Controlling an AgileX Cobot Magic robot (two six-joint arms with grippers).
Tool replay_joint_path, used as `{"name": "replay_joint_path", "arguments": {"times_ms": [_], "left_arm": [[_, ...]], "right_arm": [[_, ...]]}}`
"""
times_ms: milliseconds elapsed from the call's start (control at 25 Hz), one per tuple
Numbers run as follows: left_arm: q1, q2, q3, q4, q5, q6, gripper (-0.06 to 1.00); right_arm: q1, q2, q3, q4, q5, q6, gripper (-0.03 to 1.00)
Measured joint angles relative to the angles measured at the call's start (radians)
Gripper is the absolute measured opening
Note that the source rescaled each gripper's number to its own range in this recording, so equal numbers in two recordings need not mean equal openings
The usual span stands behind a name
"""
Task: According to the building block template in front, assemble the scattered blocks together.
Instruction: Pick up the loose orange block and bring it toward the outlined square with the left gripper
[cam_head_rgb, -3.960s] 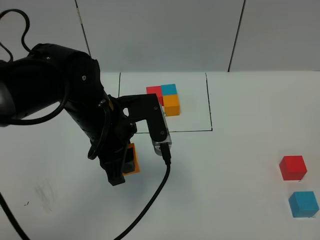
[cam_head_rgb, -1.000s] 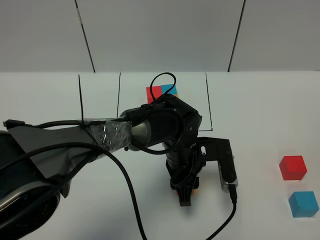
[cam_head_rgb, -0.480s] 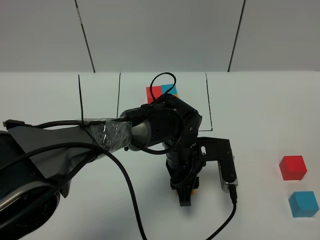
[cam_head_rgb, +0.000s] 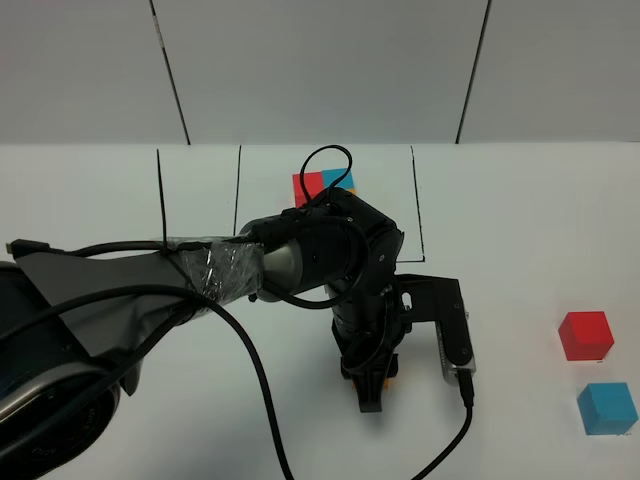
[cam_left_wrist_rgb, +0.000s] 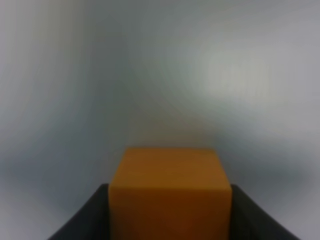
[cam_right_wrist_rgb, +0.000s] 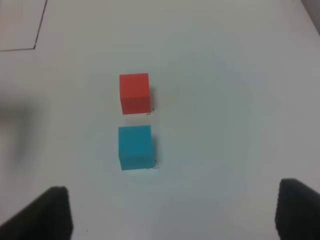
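So the orange block (cam_left_wrist_rgb: 170, 192) is pinched right between the two dark fingers (cam_left_wrist_rgb: 85, 220) of the left gripper (cam_left_wrist_rgb: 170, 220). The jaws are clamped on its sides and it fills most of the gap. From the high camera only a sliver of the orange block (cam_head_rgb: 384, 371) peeks out beside the left gripper (cam_head_rgb: 372, 388), which points down at the white table (cam_head_rgb: 520, 230). Can't tell if the cube's bottom is actually touching the surface.

The other two scattered cubes sit well off to the right of that gripper: the red block (cam_head_rgb: 585, 335), and the blue block (cam_head_rgb: 607, 408) just nearer the camera, close together but not touching. The right gripper (cam_right_wrist_rgb: 172, 220) has its jaws spread wide with nothing between them. The blue block (cam_right_wrist_rgb: 135, 147) lies out in front of it and the red block (cam_right_wrist_rgb: 134, 93) just beyond that.

The building block template (cam_head_rgb: 320, 184) is on the far side of the left gripper, mostly hidden behind the arm, with only bits of red and blue showing. Its black outline (cam_head_rgb: 415, 200) runs around it.
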Motion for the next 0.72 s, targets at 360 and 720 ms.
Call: {"name": "replay_joint_path", "arguments": {"times_ms": [360, 720], "left_arm": [[0.000, 0.000, 0.000, 0.000, 0.000, -0.005, 0.00], [0.000, 0.000, 0.000, 0.000, 0.000, -0.023, 0.05]], "right_arm": [[0.000, 0.000, 0.000, 0.000, 0.000, 0.000, 0.87], [0.000, 0.000, 0.000, 0.000, 0.000, 0.000, 0.87]]}}
